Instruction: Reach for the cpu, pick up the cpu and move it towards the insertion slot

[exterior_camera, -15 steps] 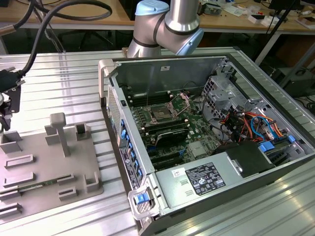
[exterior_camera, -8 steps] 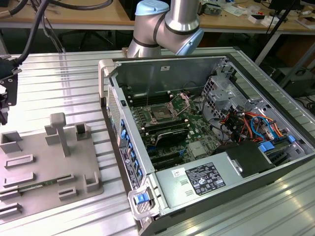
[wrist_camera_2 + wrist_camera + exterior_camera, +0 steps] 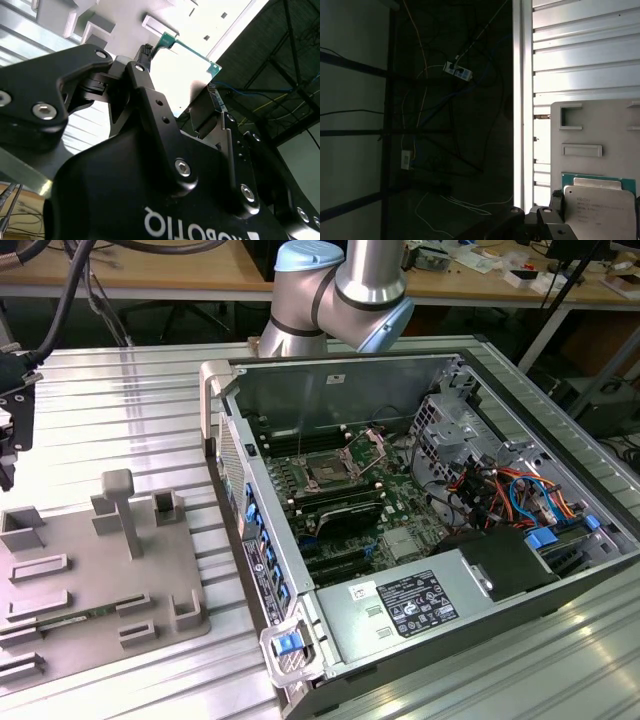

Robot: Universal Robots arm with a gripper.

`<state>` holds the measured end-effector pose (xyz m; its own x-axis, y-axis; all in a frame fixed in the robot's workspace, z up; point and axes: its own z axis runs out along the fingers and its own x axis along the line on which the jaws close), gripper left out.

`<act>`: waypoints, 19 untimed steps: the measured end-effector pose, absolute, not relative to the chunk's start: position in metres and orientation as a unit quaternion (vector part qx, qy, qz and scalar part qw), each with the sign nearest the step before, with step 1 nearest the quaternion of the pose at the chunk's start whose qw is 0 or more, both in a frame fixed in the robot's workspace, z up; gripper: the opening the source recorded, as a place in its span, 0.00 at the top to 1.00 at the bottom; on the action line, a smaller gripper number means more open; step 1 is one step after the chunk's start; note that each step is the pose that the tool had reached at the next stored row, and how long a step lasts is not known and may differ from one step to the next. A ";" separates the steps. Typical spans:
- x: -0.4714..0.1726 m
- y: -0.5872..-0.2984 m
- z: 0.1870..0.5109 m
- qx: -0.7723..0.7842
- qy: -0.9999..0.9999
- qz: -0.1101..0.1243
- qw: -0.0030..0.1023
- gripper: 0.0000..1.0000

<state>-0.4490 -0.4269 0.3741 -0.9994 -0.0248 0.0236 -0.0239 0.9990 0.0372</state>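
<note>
The cpu (image 3: 600, 205), a pale silver square with a thin green rim, is held between the gripper's fingers. In the second wrist view the cpu (image 3: 187, 60) sits right at the black gripper (image 3: 180, 75), within its span. At the exterior view's far left edge, the gripper (image 3: 8, 430) hangs well above the grey holder plate (image 3: 90, 620). The insertion slot (image 3: 328, 470), a dark square socket in a silver bracket, lies inside the open computer case (image 3: 240, 480) to the exterior view's right of the gripper.
Raised grey blocks (image 3: 120, 505) stand on the holder plate between the gripper and the case wall. A power supply (image 3: 400, 605) and bundled cables (image 3: 500, 490) fill the near and right parts of the case. The arm's elbow (image 3: 340, 290) hangs above the case's back edge.
</note>
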 end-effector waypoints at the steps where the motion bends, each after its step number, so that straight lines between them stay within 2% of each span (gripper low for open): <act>1: -0.449 -0.427 0.374 0.012 -1.000 -0.018 0.012 0.45; 19: -0.438 -0.427 0.374 0.012 -1.000 -0.018 0.012 0.45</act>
<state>-0.4378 -0.4269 0.3741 -0.9994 -0.0247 0.0236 -0.0239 0.9991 0.0364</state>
